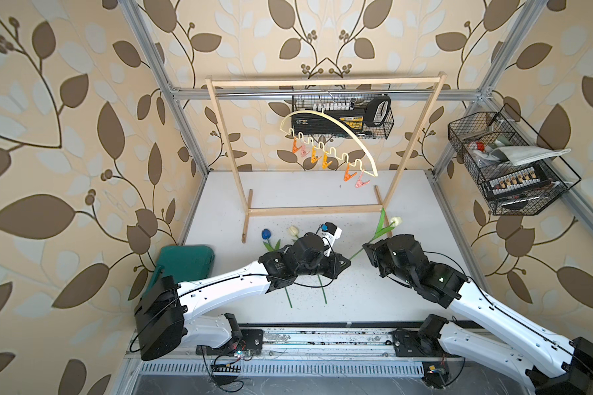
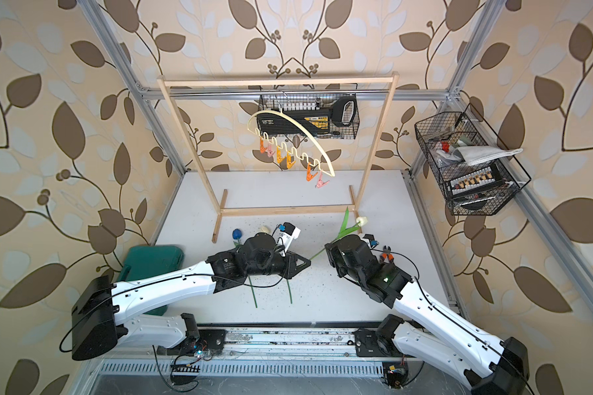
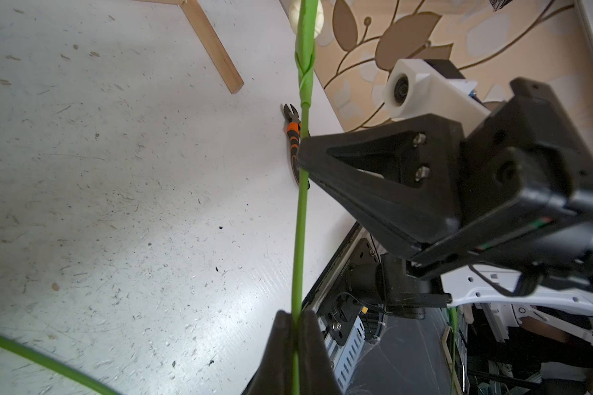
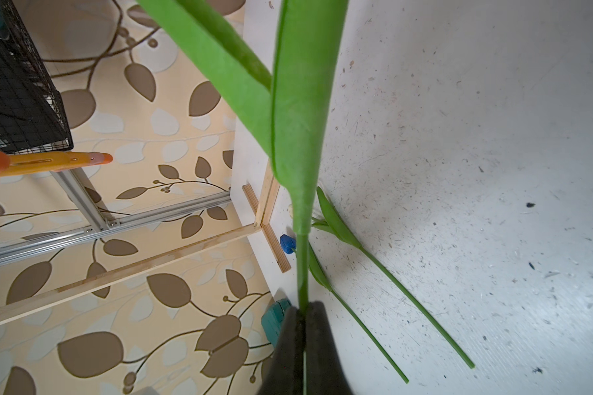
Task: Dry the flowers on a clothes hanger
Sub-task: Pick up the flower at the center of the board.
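The left gripper (image 3: 295, 319) and right gripper (image 4: 303, 316) each pinched the cream tulip (image 3: 300, 239), its stem spanning between them.

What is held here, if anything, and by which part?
A cream-white tulip, by its stem: the right tool pinches just below the leaves, the left tool farther from the head.

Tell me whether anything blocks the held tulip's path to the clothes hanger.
Nothing visible does: open air lies between the held tulip and the clothes hanger; the rack's bottom bar lies low on the table.
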{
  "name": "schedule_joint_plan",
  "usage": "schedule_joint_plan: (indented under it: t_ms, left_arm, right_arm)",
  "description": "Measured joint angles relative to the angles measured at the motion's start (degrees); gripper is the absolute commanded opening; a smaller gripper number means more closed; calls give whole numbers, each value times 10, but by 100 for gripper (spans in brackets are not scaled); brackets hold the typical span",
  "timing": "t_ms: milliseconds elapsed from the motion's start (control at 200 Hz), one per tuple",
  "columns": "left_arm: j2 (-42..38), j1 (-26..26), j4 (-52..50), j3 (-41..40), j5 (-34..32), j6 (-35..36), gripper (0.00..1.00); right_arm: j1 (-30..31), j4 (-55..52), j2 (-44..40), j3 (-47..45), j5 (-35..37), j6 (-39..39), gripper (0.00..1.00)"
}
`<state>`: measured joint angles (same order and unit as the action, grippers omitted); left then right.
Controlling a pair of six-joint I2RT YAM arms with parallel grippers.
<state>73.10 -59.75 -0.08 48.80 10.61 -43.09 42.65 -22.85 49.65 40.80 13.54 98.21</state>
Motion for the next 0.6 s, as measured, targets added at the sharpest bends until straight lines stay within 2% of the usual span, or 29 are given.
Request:
schedule_joint_plan:
  t_ms: [65, 125, 185, 315, 425, 490, 600]
  left_arm:
    - [0, 0, -5, 1, -3, 0, 0]
    - [0, 0, -15, 2, -15, -1, 0]
    - [-1, 0, -34, 4, -31, -3, 0]
    - [-10, 3, -123, 32, -68, -6, 0]
    - [-26, 27, -224, 90, -76, -20, 0]
    - [-37, 55, -283, 129, -74, -34, 0]
    - [-50, 97, -386, 193, -69, -62, 0]
  right_arm:
    - [0, 0, 3, 0, -1, -3, 24]
    - [0, -1, 4, 3, -1, -14, 56]
    - [0, -4, 3, 9, -4, -31, 70]
    - [0, -26, -20, 14, -25, -94, 72]
    - [1, -52, -71, 7, -48, -172, 72]
    - [1, -70, -102, 5, -57, -244, 67]
    - [1, -108, -125, 21, -62, -398, 65]
